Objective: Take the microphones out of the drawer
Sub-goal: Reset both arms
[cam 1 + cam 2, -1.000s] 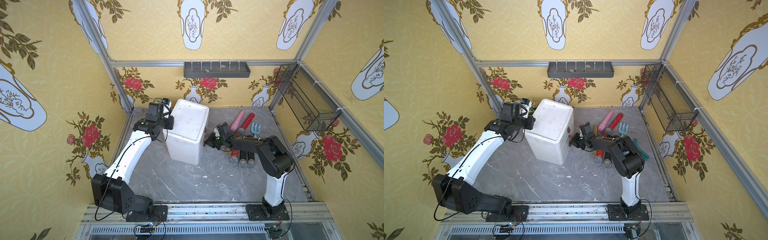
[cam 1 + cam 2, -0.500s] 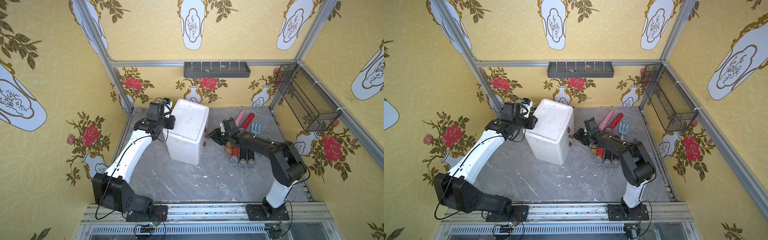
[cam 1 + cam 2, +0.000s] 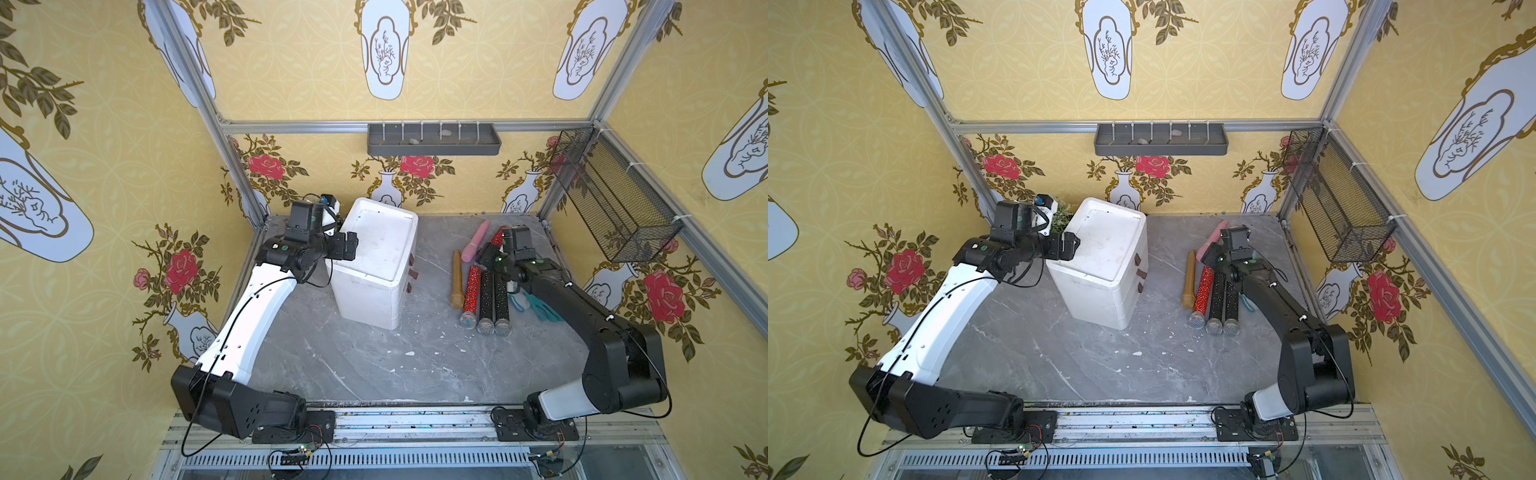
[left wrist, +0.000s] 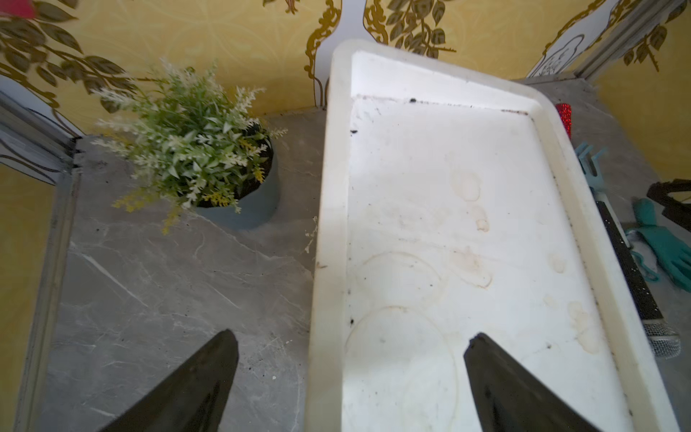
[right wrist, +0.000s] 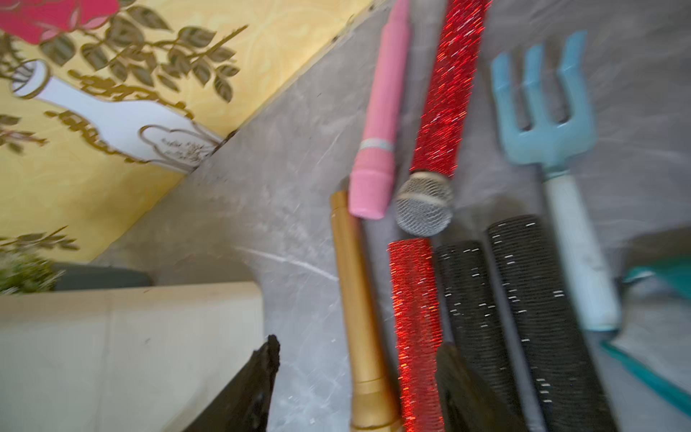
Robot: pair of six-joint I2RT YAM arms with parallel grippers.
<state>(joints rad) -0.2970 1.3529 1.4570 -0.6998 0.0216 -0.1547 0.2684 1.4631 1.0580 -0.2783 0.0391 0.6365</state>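
Grey marbled worktop [image 3: 374, 365], walled in by yellow rose-and-vase wallpaper, carries the gold microphone [image 3: 456, 279]. It lies flat in the open, outside the white drawer unit [image 3: 376, 266], between that unit and a row of glittery microphones. Its long axis runs front to back: the slim tail points toward the back wall, the wider head toward the robot's bases. In the right wrist view the tail ends just beside the head of a pink microphone [image 5: 379, 123].

Above the gold microphone hangs the right claw [image 5: 359, 346], jaws spread apart and gripping nothing. The gold body and part of a red glitter microphone [image 5: 415, 318] show between its fingers.

Beside that red one lie two black glitter microphones [image 3: 486, 297], all three with mesh heads toward the front. A second red microphone [image 5: 450, 86] lies farther back next to the pink one, with a blue hand fork [image 5: 546, 131] alongside. A teal glove [image 3: 540, 309] sits partly under the right arm.

The drawer unit's brown pull tabs [image 3: 411, 273] face the microphones. At the unit's left top edge hangs the left claw [image 4: 351, 336], jaws wide and empty, one finger over the stained white top and one over bare worktop. A small potted plant [image 4: 202, 149] stands in the corner just beside the unit.
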